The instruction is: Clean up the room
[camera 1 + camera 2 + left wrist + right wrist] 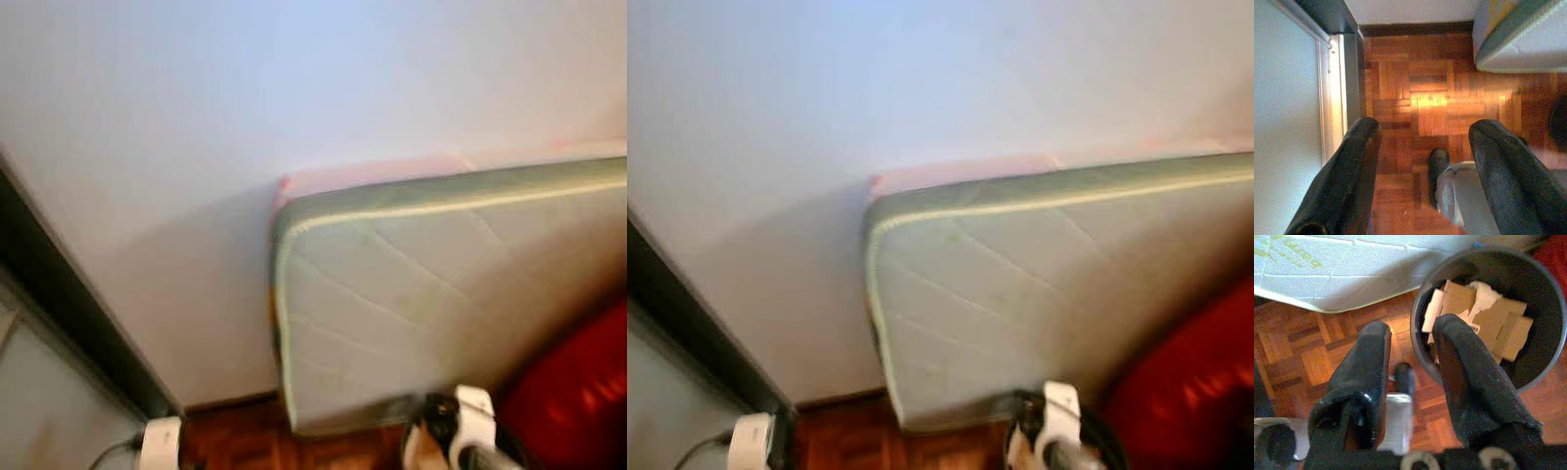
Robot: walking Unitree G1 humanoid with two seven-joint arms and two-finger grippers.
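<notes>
- a pale quilted mattress with green piping (441, 294) stands on its edge against the white wall (196, 117), probably propped there to free the reddish parquet floor (1425, 88).
- just beside its lower corner sits a round dark waste bin (1542, 293) holding torn pieces of brown cardboard and white paper (1484, 308); rubbish is already collected there, so the bin looks like the tidying's drop point.
- the right gripper (1410, 382) hangs over the floor at the bin's rim, its black fingers spread and holding nothing.
- the left gripper (1422, 161) points down at bare parquet near a metal-framed door edge (1332, 98), fingers apart and empty, seemingly idle.
- something red (578, 392) lies to the robot's right, too blurred to identify.
</notes>
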